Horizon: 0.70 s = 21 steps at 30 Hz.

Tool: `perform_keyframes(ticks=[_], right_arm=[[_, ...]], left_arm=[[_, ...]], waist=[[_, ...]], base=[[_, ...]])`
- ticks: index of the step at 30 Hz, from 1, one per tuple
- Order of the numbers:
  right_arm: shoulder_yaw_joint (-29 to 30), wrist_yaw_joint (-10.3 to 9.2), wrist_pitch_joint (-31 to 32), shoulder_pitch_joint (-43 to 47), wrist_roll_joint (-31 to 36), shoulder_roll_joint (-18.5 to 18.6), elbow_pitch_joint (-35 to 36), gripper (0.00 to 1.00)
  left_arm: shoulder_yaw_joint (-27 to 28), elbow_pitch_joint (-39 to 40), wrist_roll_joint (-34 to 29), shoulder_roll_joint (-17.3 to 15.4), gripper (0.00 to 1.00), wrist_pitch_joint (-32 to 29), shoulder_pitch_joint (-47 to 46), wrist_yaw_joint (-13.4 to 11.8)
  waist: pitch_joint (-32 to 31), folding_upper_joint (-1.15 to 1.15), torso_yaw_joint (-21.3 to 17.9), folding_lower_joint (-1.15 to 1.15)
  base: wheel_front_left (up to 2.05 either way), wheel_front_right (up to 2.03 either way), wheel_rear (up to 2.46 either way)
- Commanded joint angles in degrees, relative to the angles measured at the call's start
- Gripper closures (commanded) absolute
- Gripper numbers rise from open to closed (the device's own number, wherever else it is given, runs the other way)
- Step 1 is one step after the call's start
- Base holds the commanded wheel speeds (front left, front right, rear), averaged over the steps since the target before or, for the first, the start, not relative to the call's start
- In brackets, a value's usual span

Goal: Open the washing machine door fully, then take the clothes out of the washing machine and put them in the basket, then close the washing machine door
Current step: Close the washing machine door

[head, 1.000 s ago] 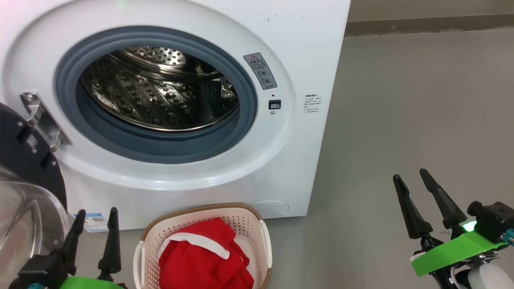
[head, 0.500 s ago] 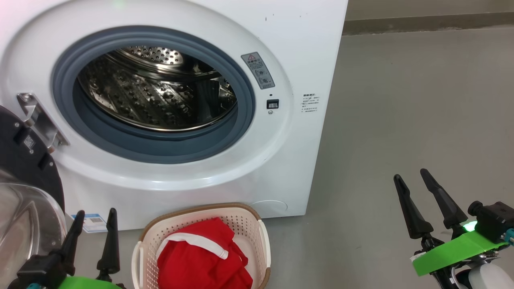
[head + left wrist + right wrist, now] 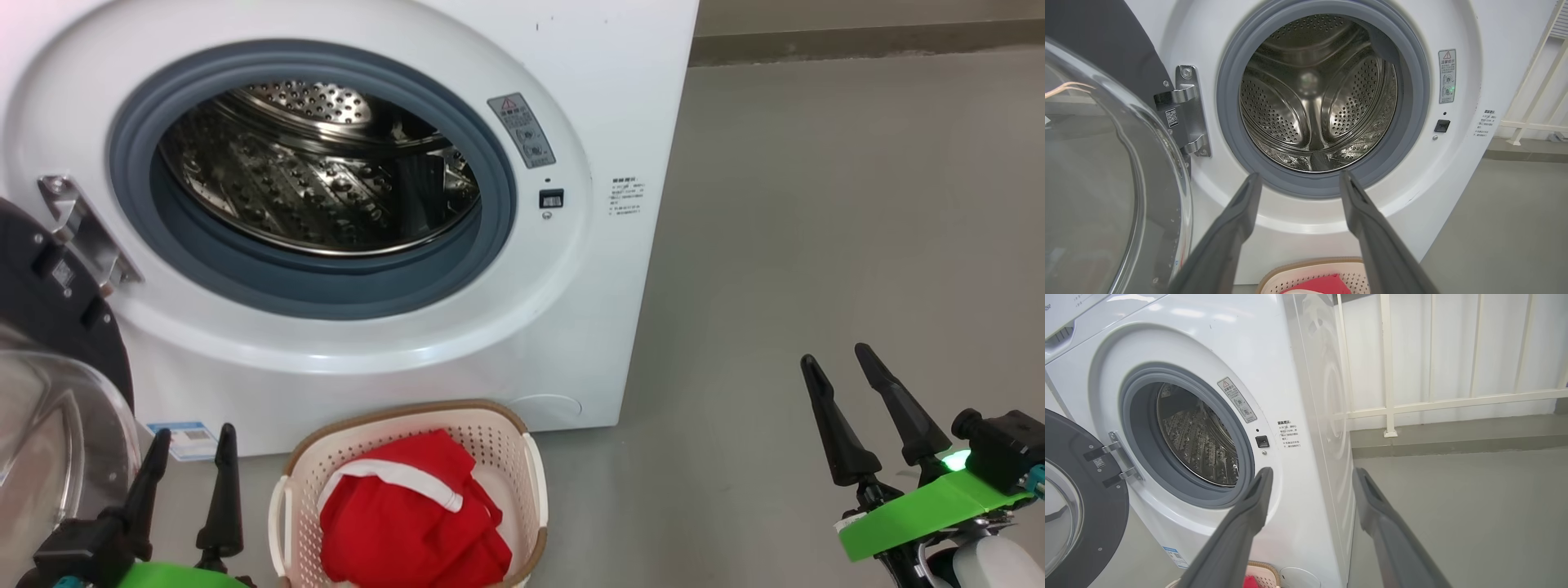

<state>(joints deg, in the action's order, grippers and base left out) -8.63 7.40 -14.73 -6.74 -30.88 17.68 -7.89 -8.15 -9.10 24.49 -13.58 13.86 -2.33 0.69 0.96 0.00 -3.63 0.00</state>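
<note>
Big round glossy black washing machine door [image 3: 61,327] with its bulging glass window [image 3: 49,457] hangs wide open just left of the left gripper [image 3: 193,434], jaws spread, empty. Right of those jaws the soft bright red clothes [image 3: 400,523] sit in the cream perforated plastic basket [image 3: 392,412]. Right gripper [image 3: 834,355] well off right, jaws spread too. Door looks rigid, glass slick, so I'd shove the black rim [image 3: 1106,526], not the window
</note>
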Motion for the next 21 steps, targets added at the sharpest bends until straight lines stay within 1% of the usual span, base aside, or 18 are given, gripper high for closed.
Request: perform_keyframes(ticks=[1,7,12,16,21], right_arm=[[-0.91,0.09,-0.27,-0.26,-0.04,0.94,1.28,0.00],[-0.80,0.09,-0.27,-0.33,-0.05,0.92,1.34,0.00],[-0.77,0.09,-0.27,-0.31,-0.02,0.84,1.33,0.00],[-0.76,0.09,-0.27,-0.26,0.04,0.74,1.34,0.00],[-0.79,0.09,-0.27,-0.23,0.03,0.76,1.25,0.00]], left_arm=[[1.86,1.28,0.31,-1.59,0.00,0.41,-1.67,-0.67],[1.81,1.63,0.40,-1.69,0.00,0.51,-1.62,-0.76],[1.69,1.62,0.35,-1.84,0.00,0.55,-1.59,-0.87],[1.57,1.56,0.41,-1.96,0.00,0.56,-1.60,-0.96],[1.34,1.37,0.53,-2.11,0.00,0.58,-1.64,-1.09]], waist=[[0.05,0.00,0.01,0.00],[0.23,0.00,0.02,0.00],[0.25,0.00,0.02,0.00],[0.23,0.00,0.02,0.00],[0.11,0.00,0.04,0.00]], base=[[-1.58,1.58,0.00],[-1.86,1.86,0.00],[-1.40,1.40,0.00],[-0.84,0.84,0.00],[-0.14,0.14,0.00]])
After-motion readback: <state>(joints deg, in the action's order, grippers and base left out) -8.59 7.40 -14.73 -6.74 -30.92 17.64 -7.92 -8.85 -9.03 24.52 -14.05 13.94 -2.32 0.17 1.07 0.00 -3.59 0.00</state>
